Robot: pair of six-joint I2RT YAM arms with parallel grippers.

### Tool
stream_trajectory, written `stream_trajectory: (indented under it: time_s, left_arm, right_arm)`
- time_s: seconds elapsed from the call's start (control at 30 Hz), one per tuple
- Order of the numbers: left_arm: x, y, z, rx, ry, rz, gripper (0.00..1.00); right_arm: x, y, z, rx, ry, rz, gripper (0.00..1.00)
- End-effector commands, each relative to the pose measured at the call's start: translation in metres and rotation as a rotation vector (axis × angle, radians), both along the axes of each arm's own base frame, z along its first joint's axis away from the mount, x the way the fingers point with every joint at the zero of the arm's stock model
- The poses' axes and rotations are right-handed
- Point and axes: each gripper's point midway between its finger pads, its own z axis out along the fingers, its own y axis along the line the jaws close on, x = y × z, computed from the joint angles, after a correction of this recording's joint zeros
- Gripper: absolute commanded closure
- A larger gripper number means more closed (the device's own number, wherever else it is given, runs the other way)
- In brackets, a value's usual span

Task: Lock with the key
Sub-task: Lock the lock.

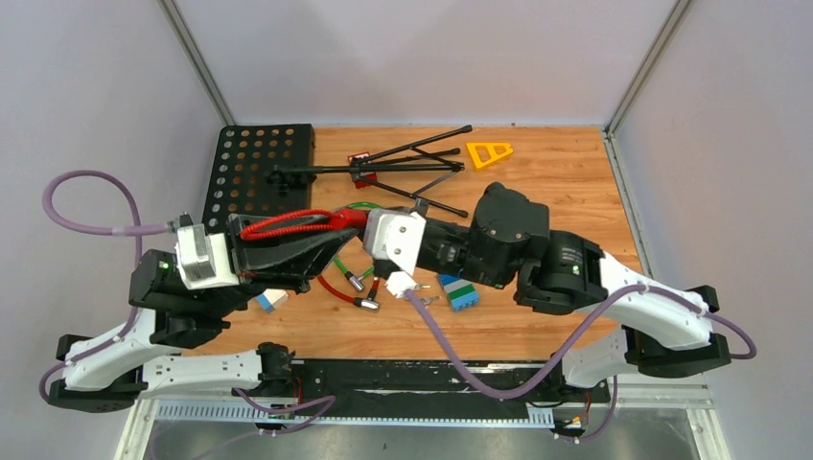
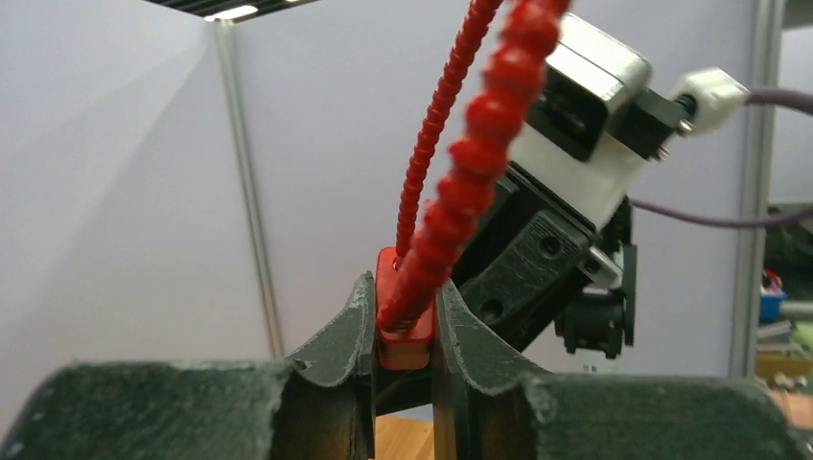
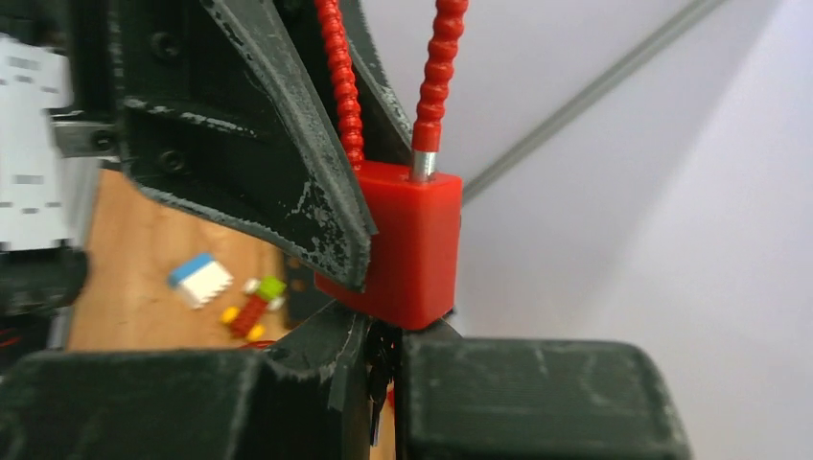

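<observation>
Lock, red, beaded cable loop: hung above the table, body clamped in the left gripper. Right gripper sat just beneath, fingers drawn together; whether they pinched anything could not be told.

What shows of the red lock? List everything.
The red lock is a smooth plastic-looking block with a ribbed red cable looped from its top, one end on a metal pin. It is held above the table, clamped by the left gripper. The right gripper sits shut right under its base.
</observation>
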Motion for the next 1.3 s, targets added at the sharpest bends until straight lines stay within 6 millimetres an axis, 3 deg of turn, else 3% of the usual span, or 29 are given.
stream_trajectory:
  time_s: [0.0, 0.33, 0.6, 0.73, 0.87, 1.03, 1.1, 1.2, 1.27]
  left_arm:
    - [-0.036, -0.022, -0.018, 0.208, -0.198, -0.143, 1.00]
    - [-0.084, -0.041, -0.043, 0.429, -0.347, -0.419, 1.00]
    - [-0.122, -0.040, -0.063, 0.543, -0.503, -0.669, 1.00]
    - [-0.132, -0.039, -0.071, 0.570, -0.536, -0.747, 1.00]
    - [-0.126, -0.042, -0.073, 0.576, -0.526, -0.709, 1.00]
    - [-0.090, -0.041, -0.052, 0.438, -0.383, -0.453, 1.00]
    - [-0.074, -0.035, -0.041, 0.366, -0.329, -0.355, 1.00]
    - [-0.063, -0.029, -0.029, 0.301, -0.268, -0.291, 1.00]
    - [-0.057, -0.029, -0.026, 0.279, -0.226, -0.269, 1.00]
  right_arm:
    - [-0.056, -0.024, 0.004, 0.001, 0.251, 0.324, 1.00]
    - [-0.112, -0.048, 0.007, -0.020, 0.392, 0.625, 1.00]
    - [-0.138, -0.060, 0.005, -0.035, 0.452, 0.786, 1.00]
    - [-0.145, -0.065, 0.005, -0.046, 0.464, 0.827, 1.00]
    - [-0.136, -0.066, 0.002, -0.038, 0.461, 0.778, 1.00]
    - [-0.105, -0.068, -0.002, 0.030, 0.406, 0.596, 1.00]
    - [-0.093, -0.071, -0.001, 0.077, 0.375, 0.529, 0.93]
    - [-0.081, -0.077, 0.005, 0.134, 0.326, 0.465, 0.73]
    - [-0.073, -0.081, 0.009, 0.161, 0.302, 0.425, 0.65]
